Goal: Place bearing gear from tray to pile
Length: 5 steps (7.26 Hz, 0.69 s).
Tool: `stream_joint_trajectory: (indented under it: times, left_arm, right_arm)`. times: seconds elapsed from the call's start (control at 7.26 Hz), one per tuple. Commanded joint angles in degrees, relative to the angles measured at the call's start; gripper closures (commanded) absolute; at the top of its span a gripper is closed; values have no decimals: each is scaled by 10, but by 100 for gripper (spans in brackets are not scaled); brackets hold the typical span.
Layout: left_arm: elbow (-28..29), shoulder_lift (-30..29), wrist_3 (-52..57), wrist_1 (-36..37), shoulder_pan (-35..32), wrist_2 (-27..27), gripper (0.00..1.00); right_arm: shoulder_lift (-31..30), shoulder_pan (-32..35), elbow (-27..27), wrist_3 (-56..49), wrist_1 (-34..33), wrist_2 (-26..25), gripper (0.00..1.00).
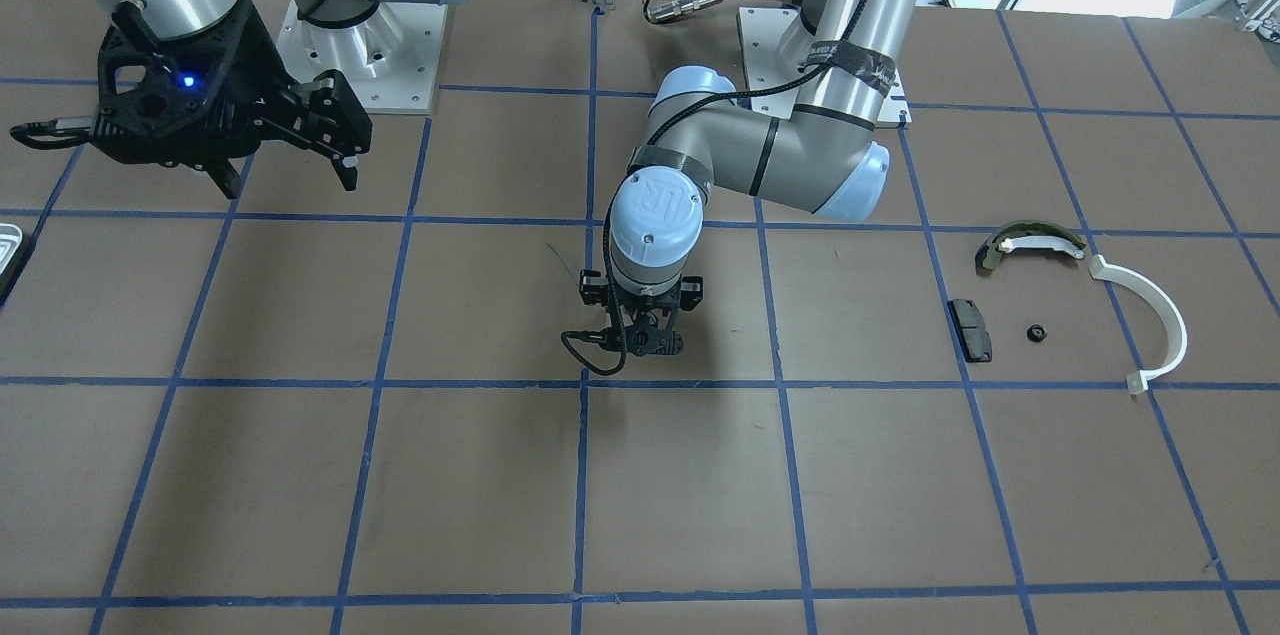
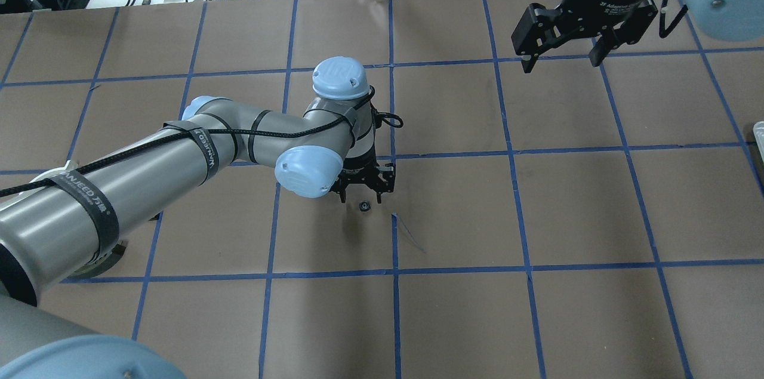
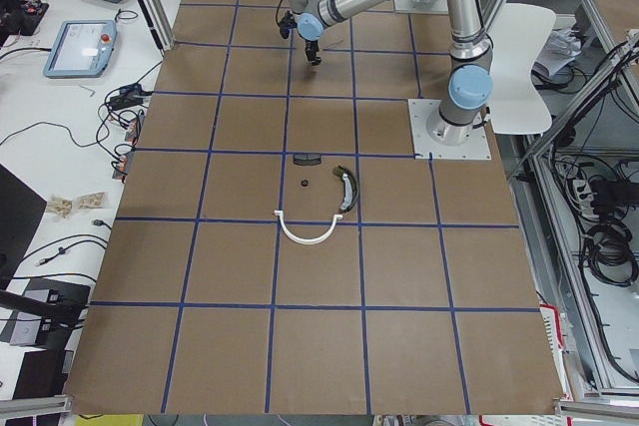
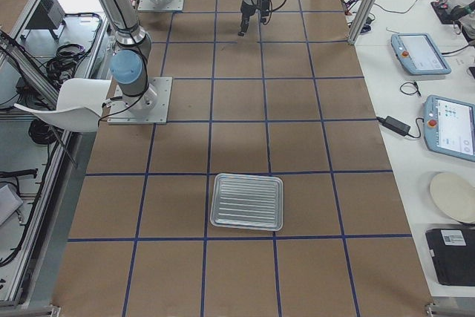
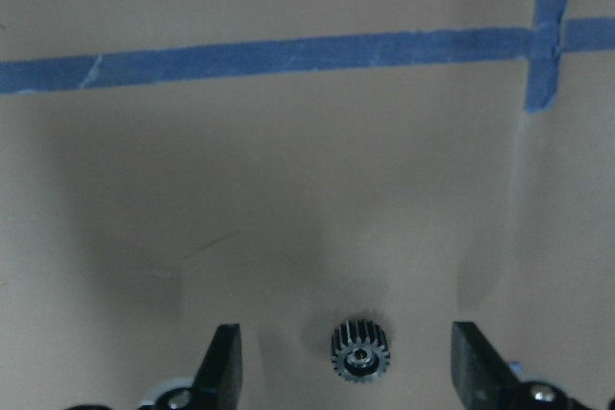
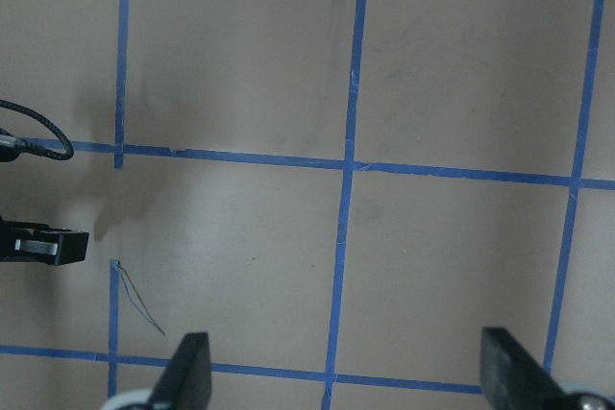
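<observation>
A small black bearing gear [image 2: 363,206] lies flat on the table's middle and shows in the left wrist view [image 5: 360,350]. My left gripper [image 2: 361,191] is open and hangs low over it, its fingers [image 5: 223,367] on either side of the gear and apart from it. My right gripper [image 2: 561,39] is open and empty, high above the table. The pile holds a dark olive brake shoe [image 1: 1030,243], a white plastic arc [image 1: 1150,315], a black pad [image 1: 970,328] and another small black gear [image 1: 1036,333]. The silvery tray [image 4: 247,201] has nothing in it; only a sliver [image 1: 5,245] shows in the front view.
Blue tape lines grid the brown table. A thin loose thread [image 2: 409,233] lies just beside the gear. The left arm's elbow [image 1: 840,180] hangs over the table near the arm's own base. Both arm bases [image 1: 360,45] stand at the robot's edge.
</observation>
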Motion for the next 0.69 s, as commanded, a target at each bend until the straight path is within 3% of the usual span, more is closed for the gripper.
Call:
stream_joint_trajectory:
  times: [0.0,0.14,0.28,0.55]
  left_arm:
    - [0,-2,4,-7,0,-4,50]
    - [0,-4,7,-7,1,-4,82]
    - [1,-4,9,-6,1,-3,100]
    - [3,-4,12,-3,2,1,100]
  right_arm:
    - [-4,-1,3,-4,0,-5,0]
    - [-3,-1,3,-8,3,-6,0]
    - [-7,0,3,-6,4,-5,0]
    - [-7,-1,4,-8,5,-6,0]
